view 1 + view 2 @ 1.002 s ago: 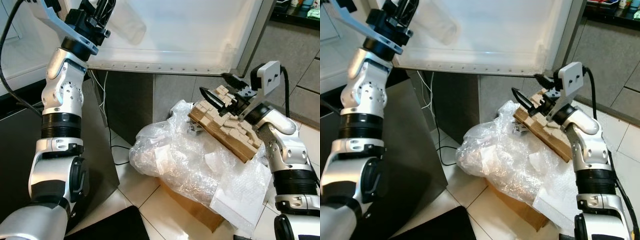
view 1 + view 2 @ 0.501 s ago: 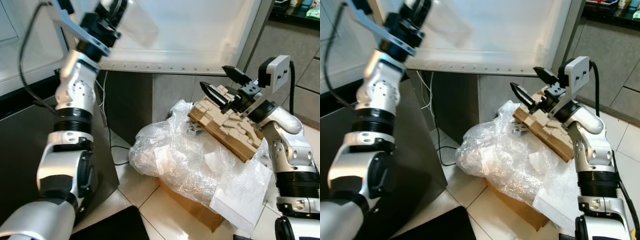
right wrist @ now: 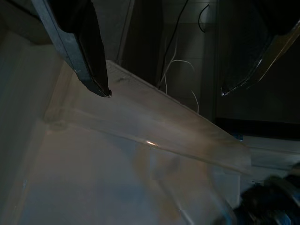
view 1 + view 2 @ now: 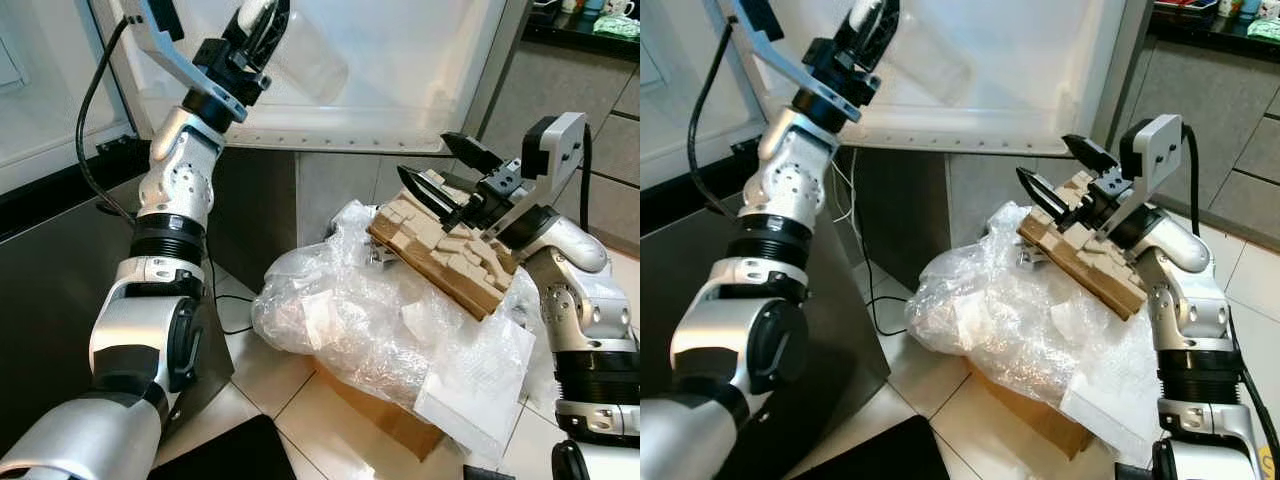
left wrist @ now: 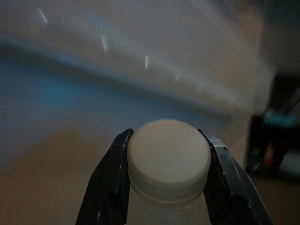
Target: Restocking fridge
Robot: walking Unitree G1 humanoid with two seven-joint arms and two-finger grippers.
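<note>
Bottle (image 5: pixel 168 161): one, clamped in left gripper (image 5: pixel 169 185); right gripper (image 4: pixel 440 178) spread.

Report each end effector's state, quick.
Left end effector: closed on the translucent plastic bottle with a white screw cap, raised at the open white fridge door.
Right end effector: open, empty, above the tan cardboard packing insert.

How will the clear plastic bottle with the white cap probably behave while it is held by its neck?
The bottle looks see-through and thin-walled, so it is probably light. The left end effector grips just under the white cap, so the long body may swing. Its round shape would likely roll if laid down.
</note>
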